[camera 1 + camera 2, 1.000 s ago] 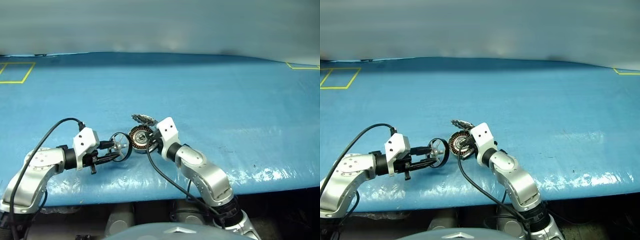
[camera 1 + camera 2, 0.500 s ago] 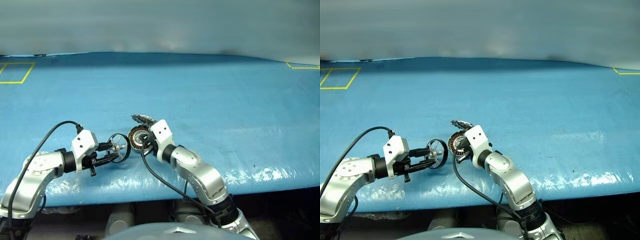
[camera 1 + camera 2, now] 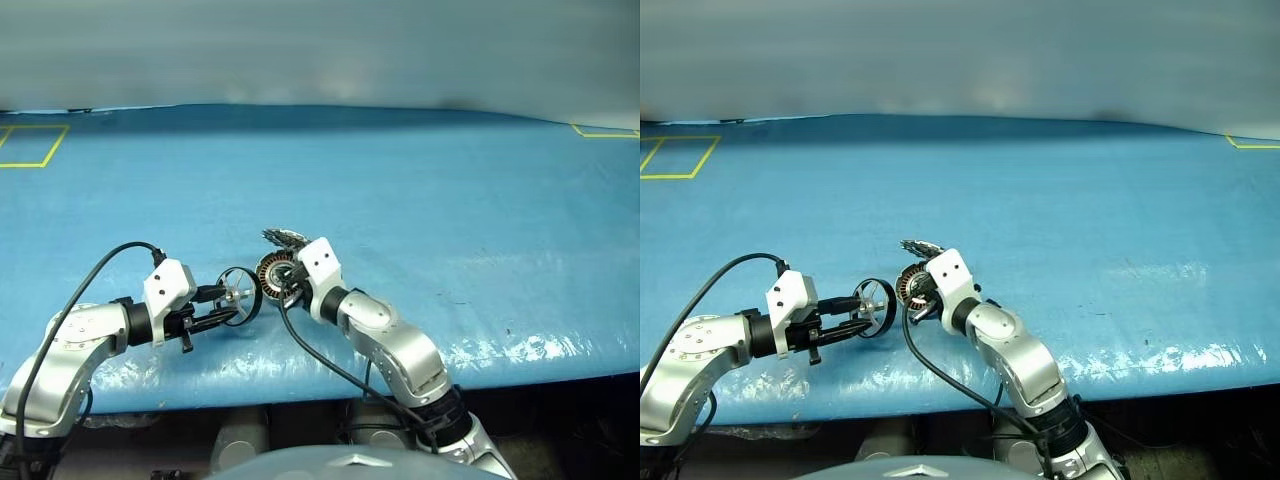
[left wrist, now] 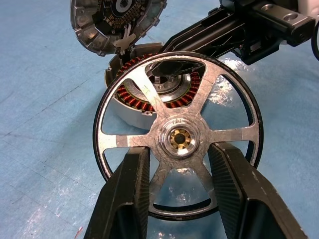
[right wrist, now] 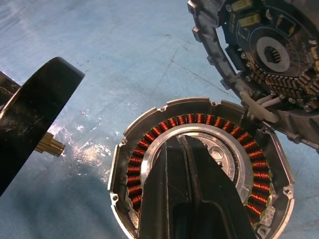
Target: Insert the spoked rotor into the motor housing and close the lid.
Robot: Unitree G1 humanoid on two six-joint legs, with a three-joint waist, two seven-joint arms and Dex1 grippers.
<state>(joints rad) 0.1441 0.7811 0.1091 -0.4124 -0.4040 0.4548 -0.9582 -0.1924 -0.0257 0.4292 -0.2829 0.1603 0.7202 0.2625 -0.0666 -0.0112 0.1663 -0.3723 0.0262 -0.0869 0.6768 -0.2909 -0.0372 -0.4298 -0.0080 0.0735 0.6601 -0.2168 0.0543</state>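
Observation:
My left gripper (image 4: 179, 152) is shut on the spoked rotor (image 4: 180, 138) and holds it upright by the hub, just left of the motor housing (image 3: 271, 276). The housing lies on the blue table with its copper windings (image 5: 135, 172) showing. Its lid (image 5: 269, 55) stands open at the far edge, dark patterned inner face exposed. My right gripper (image 5: 182, 142) is shut with nothing in it; its tips rest in the housing's central opening. In the head views the right gripper (image 3: 288, 283) comes at the housing from the right, and the rotor (image 3: 240, 291) stands a small gap away from the housing.
A blue cover (image 3: 420, 190) spreads over the whole table, whose front edge runs close under both arms. Yellow tape squares mark the far left corner (image 3: 30, 145) and the far right one (image 3: 605, 132). Black cables trail from both wrists.
My right wrist and forearm have swung a little to the left, with the shut fingers staying at the housing. The left gripper and the rotor have kept still.

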